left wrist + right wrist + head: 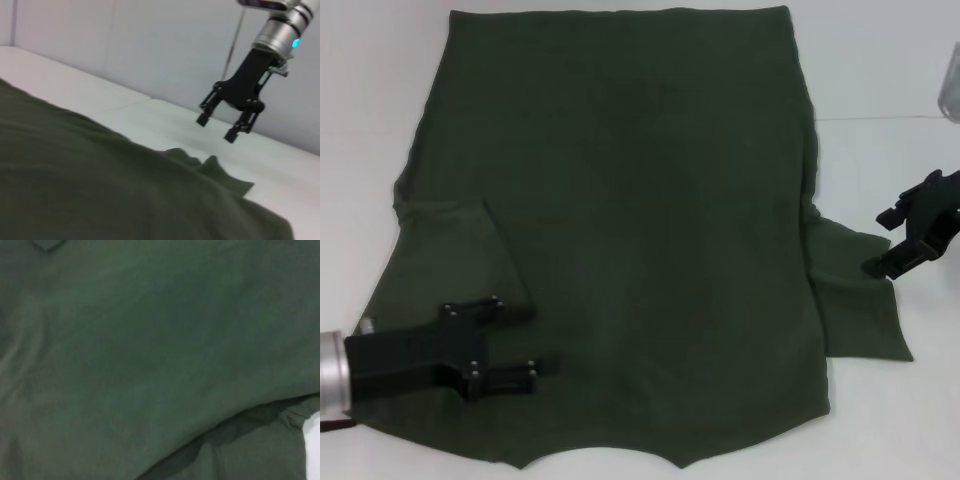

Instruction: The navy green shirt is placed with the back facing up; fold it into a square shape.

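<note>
Shirt (640, 220) flat on table (890, 60), left sleeve folded in. Left gripper (525, 345) wide open above it; right gripper (890, 240) open beside right sleeve (855, 295). Probably next: grasp, fold inward.

Head view: looks steeply down from above at the whole dark olive-green cloth shirt (630, 230) on the white bench (880, 60).
Left wrist view: low, skimming across the shirt toward the black right gripper (217, 127).
Right wrist view: very near, filled with shirt cloth.
Shared: shirt in all three; right gripper (880, 242) in head and left wrist views.
</note>
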